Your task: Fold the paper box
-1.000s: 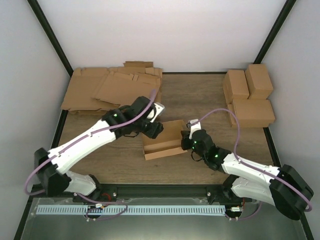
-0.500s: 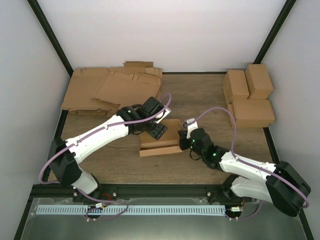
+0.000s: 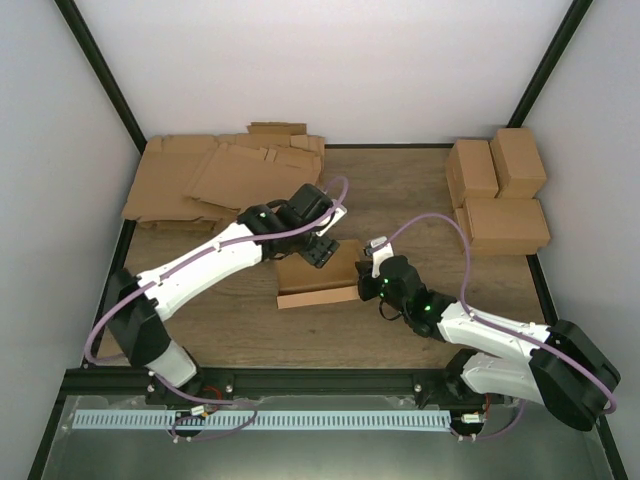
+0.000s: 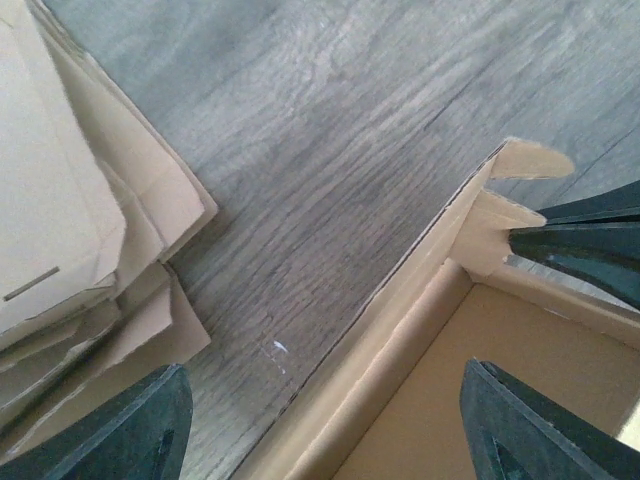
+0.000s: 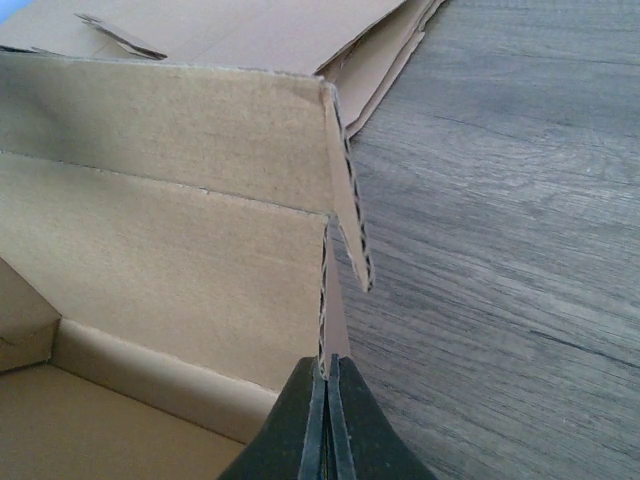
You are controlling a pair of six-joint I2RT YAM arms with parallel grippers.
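At the right gripper (image 5: 326,365), shut jaws pinch a thin wall edge of the paper box (image 3: 318,283), mid table (image 3: 420,200); the left gripper (image 4: 322,368) stands wide open astride its far wall, holding nothing. Likely light, stiff corrugated card that crushes easily: grip wall edges close to the creases

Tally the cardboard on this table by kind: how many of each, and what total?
Part-folded paper box: 1
Closed cardboard boxes: 3
Pile of flat cardboard sheets: 1 (the sheets overlap too much to count)
Total: 5
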